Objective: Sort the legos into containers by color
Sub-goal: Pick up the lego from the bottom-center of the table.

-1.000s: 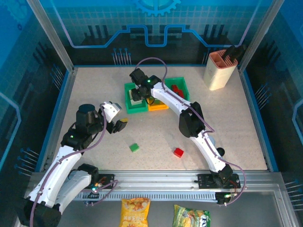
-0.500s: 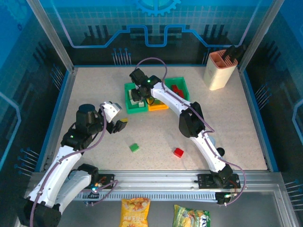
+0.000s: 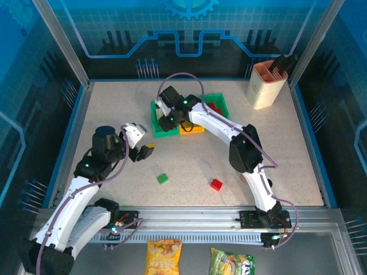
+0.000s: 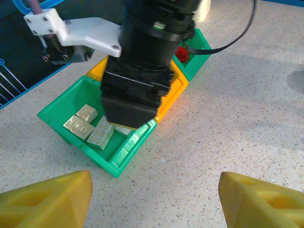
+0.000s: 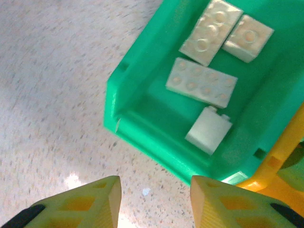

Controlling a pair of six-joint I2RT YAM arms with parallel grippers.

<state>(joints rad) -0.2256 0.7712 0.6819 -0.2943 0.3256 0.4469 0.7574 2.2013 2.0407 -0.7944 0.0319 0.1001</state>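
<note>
Three containers stand in a row at the back: a left green bin (image 3: 156,133), a yellow-orange bin (image 3: 192,128) and a right green bin (image 3: 221,102) with red legos (image 3: 213,107) in it. Several cream legos (image 5: 201,81) lie in the left green bin (image 5: 142,85). My right gripper (image 5: 154,190) hovers open over that bin's near wall and the table beside it, nothing between its fingers. On the open table lie a green lego (image 3: 163,179) and a red lego (image 3: 216,184). My left gripper (image 3: 144,150) hangs open and empty left of the bins, facing them (image 4: 154,190).
A tall cream holder with a pink rim (image 3: 265,85) stands at the back right. Two snack bags (image 3: 163,256) lie beyond the front rail. Blue-edged walls close in the table on three sides.
The right arm has shifted, its elbow swinging right and its gripper drawing back over the left green bin's near edge. The left arm and loose legos have not moved.
</note>
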